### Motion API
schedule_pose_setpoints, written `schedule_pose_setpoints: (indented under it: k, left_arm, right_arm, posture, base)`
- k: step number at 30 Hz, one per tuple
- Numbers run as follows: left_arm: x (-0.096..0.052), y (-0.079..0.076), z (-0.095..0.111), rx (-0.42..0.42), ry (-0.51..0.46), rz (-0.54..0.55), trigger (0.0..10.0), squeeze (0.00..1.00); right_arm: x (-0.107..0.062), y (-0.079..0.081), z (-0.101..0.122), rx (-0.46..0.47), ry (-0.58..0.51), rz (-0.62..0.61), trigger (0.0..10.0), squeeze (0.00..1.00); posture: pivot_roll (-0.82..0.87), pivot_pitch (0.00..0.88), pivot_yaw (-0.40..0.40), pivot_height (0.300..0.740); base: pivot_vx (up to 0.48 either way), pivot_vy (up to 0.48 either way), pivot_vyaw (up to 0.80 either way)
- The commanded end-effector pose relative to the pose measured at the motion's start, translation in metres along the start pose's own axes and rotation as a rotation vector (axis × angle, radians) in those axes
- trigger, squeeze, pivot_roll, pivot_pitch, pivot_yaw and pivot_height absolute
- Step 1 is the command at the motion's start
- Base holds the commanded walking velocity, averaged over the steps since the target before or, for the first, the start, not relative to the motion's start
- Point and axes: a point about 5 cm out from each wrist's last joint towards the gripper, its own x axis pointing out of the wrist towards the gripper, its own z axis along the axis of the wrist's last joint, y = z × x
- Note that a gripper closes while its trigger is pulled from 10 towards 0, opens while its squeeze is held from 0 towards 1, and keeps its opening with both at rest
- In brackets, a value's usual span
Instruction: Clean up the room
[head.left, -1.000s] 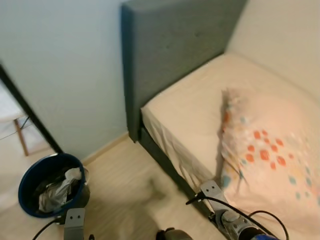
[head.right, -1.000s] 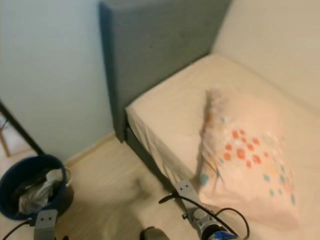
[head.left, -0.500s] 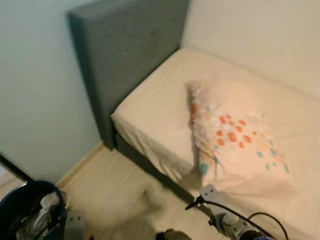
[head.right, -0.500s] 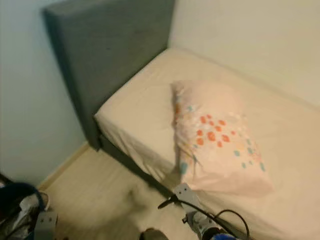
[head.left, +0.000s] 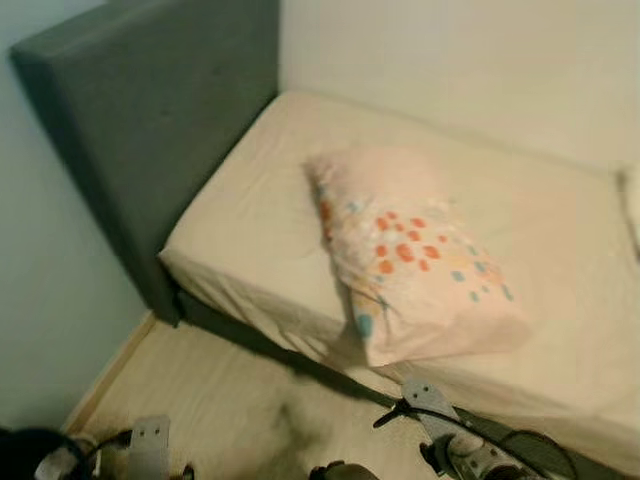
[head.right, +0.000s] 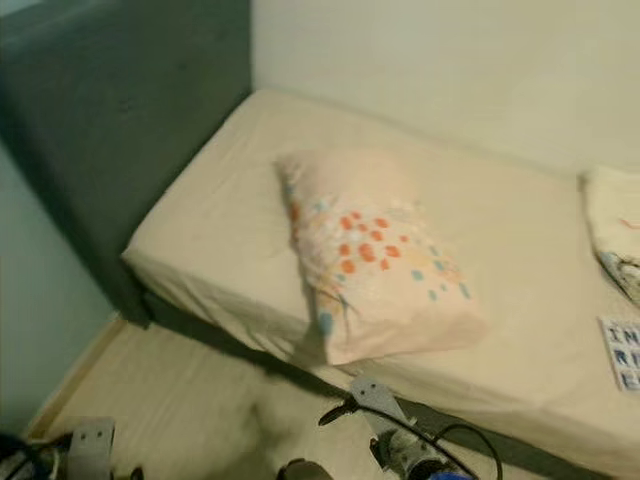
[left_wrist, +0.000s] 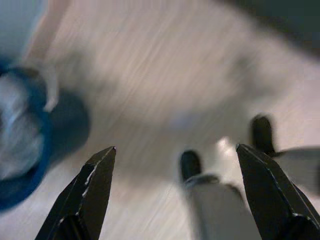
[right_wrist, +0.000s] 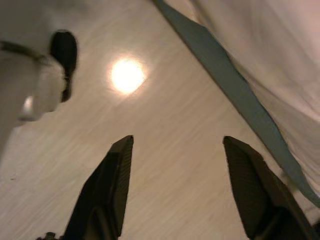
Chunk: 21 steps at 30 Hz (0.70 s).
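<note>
A bed with a cream fitted sheet (head.left: 250, 230) stands in the corner against a pale wall, its grey upholstered headboard (head.left: 130, 130) on the robot's left. A cream pillow printed with orange and teal dots (head.left: 400, 255) lies tilted across the mattress, one corner reaching the near edge. At the far right of the bed lies a second cream patterned cushion (head.right: 615, 225), and near it a small white card with dark letters (head.right: 622, 352). The light wooden plank floor (head.left: 220, 410) runs beside the bed. A round blue waste bin holding crumpled pale rubbish (left_wrist: 22, 135) sits on the floor by the left arm. The left tool (left_wrist: 175, 187) hangs over the floor with its two black fingers spread wide and nothing between them. The right tool (right_wrist: 175, 185) hangs over the floor just beside the bed's dark base, also spread apart and empty
</note>
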Motion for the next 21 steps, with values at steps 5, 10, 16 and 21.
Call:
schedule_pose_setpoints:
  k: [5, 10, 16, 21]
  left_arm:
    - [-0.004, 0.004, -0.017, -0.023, 0.053, 0.015, 10.0, 1.00]
    - [-0.003, 0.007, -0.014, -0.039, 0.048, 0.024, 10.0, 1.00]
    - [-0.002, 0.008, -0.013, -0.051, 0.043, 0.034, 10.0, 1.00]
    - [-0.002, 0.010, -0.011, -0.063, 0.040, 0.045, 10.0, 1.00]
  right_arm:
    - [0.000, 0.004, -0.007, 0.031, 0.017, 0.011, 10.0, 1.00]
    - [0.000, 0.005, -0.005, 0.067, 0.005, 0.010, 10.0, 1.00]
    - [0.000, 0.005, -0.003, 0.100, -0.008, 0.012, 10.0, 1.00]
    - [0.000, 0.005, 0.004, 0.168, -0.042, 0.024, 10.0, 1.00]
  posture:
    - [-0.01, 0.000, -0.005, 0.740]
    - [-0.01, 0.002, 0.002, 0.740]
    - [-0.01, 0.003, 0.001, 0.740]
    - [-0.01, 0.004, 0.004, 0.740]
  base:
    - [0.000, 0.000, -0.71]
    - [0.000, 0.000, -0.71]
    - [0.000, 0.000, -0.71]
    - [0.000, 0.000, -0.71]
